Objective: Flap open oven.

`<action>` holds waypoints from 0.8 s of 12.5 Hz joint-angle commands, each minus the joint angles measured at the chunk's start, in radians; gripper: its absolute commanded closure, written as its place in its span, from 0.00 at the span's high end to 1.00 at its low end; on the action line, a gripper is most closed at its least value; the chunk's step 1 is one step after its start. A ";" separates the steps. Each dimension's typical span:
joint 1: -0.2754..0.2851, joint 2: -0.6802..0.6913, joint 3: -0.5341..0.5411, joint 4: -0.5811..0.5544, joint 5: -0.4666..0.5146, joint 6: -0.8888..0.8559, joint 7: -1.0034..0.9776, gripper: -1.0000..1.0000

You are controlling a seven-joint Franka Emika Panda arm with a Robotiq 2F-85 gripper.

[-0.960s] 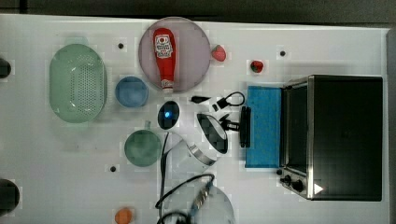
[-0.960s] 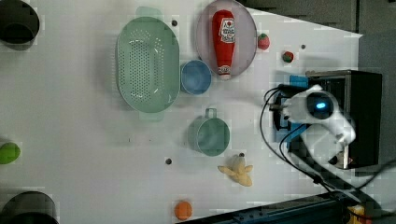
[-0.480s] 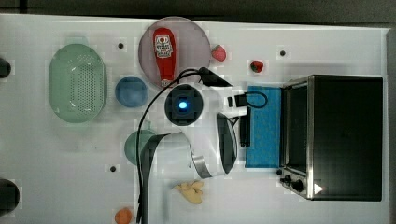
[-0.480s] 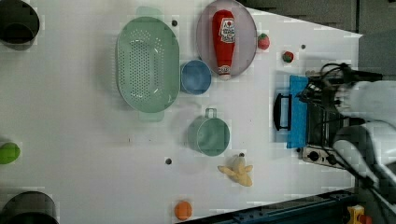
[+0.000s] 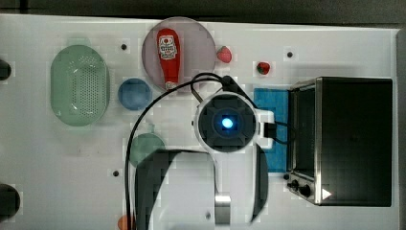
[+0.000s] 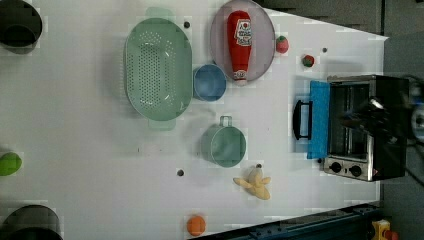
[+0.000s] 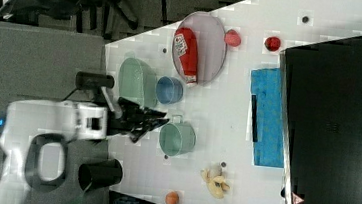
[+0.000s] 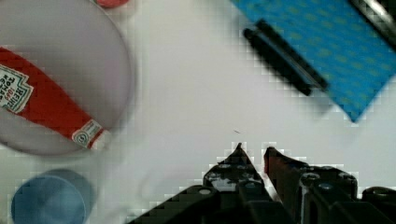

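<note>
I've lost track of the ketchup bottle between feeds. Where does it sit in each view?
Top view: ketchup bottle near the top middle, lying on the round plate.
Left view: bottle near the top, right of centre, on that plate.
Right view: bottle upper middle, on the plate.
Wrist view: bottle on the plate, cap end toward the blue cup.
Shared landmark: the plate.

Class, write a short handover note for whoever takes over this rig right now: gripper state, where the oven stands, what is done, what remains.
Gripper: empty, fingers nearly together with a narrow gap, above bare white table, off the door.
Boxy black toaster oven with silver front frame: at the left view's right.
Done: its blue-tinted glass door lies flapped down flat, black bar handle outermost.
Left: nothing on the door; just clear the arm.
</note>
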 commanded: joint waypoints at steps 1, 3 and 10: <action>0.001 -0.087 0.001 0.122 0.013 -0.163 0.049 0.18; 0.000 -0.086 -0.005 0.210 0.014 -0.312 0.050 0.18; 0.002 -0.078 -0.009 0.295 0.021 -0.413 0.046 0.18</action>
